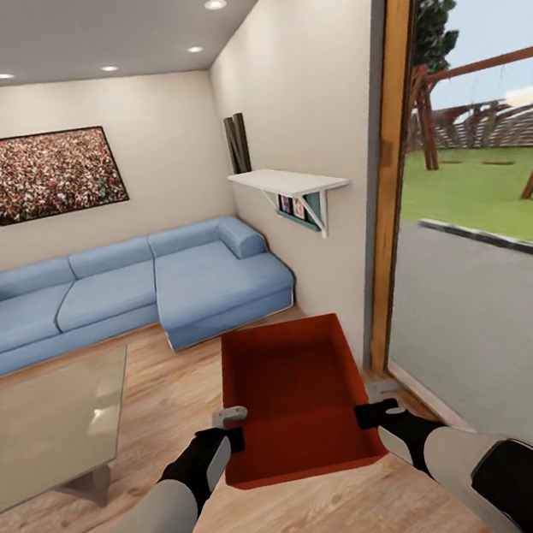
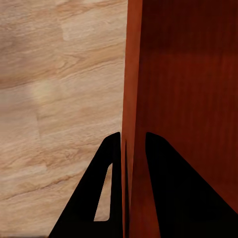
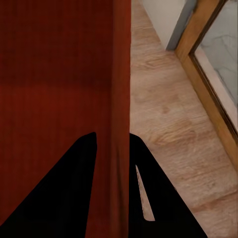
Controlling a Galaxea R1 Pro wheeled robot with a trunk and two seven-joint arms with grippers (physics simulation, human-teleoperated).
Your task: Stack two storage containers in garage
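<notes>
While both arms reach forward over the light wood floor (image 1: 147, 382), one orange-red storage container (image 1: 293, 383) hangs between them, held up off the planks with its open top facing up and nothing inside it. The left end effector (image 1: 235, 439) is clamped on the container's left wall near the corner closest to the robot; in the left wrist view its two black fingers (image 2: 168, 188) straddle that thin wall, one inside the bin and one outside. The right end effector (image 1: 366, 415) grips the opposite wall the same way, and in the right wrist view one finger (image 3: 64, 193) presses the inner face while the other sits on the outer side, above the planks. The container sits level, its long side pointing away from the robot toward the blue sofa (image 1: 131, 289) against the far wall. Just to its right is the wooden frame of a glass door (image 1: 387, 159), with grass and a swing frame outside. A glass-topped coffee table (image 1: 42, 425) stands well to the left, a white wall shelf (image 1: 287, 183) juts out above, and a framed picture (image 1: 41, 174) hangs over the sofa.
</notes>
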